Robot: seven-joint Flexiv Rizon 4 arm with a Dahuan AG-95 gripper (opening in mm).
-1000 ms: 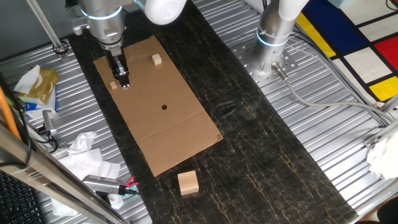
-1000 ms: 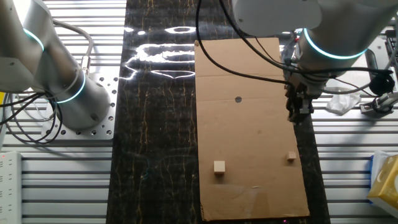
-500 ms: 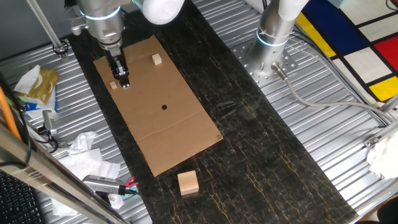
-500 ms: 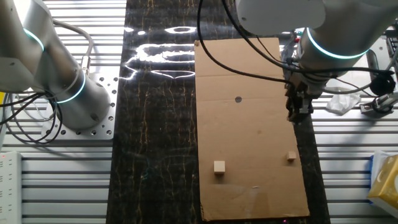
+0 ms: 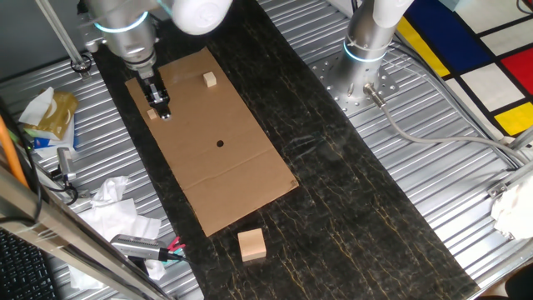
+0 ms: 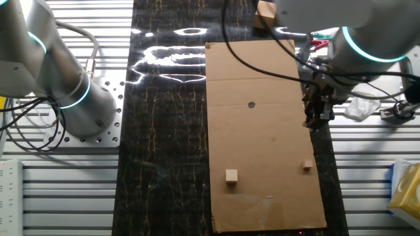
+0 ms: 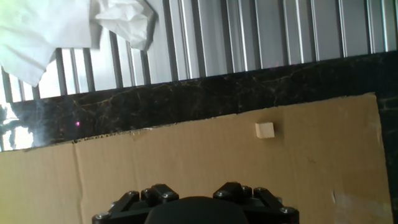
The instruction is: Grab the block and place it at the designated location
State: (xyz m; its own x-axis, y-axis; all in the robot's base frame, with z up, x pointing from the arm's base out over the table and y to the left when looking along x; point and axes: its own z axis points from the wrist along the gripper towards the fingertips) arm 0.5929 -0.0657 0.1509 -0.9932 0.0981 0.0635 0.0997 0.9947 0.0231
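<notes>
Block [image 6: 307,165] lies free near the cardboard sheet [image 6: 262,151]'s edge, tiny and half hidden by my gripper [image 5: 161,113] in one fixed view. My fingertips are cut off in the hand view, so I cannot tell their spread. The black dot [image 5: 220,143] sits well apart, mid-sheet.

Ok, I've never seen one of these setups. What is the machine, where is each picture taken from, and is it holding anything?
It is a robot arm ending in a two-finger gripper. Two pictures come from fixed cameras on different sides of the table; the third looks down from the hand itself. On the dark table lies a cardboard sheet marked with a black dot. A tiny block and a slightly bigger block sit on the sheet; a large wooden cube sits off it. The gripper hangs near the tiny block, holding nothing; whether its fingers are open is unclear.
</notes>
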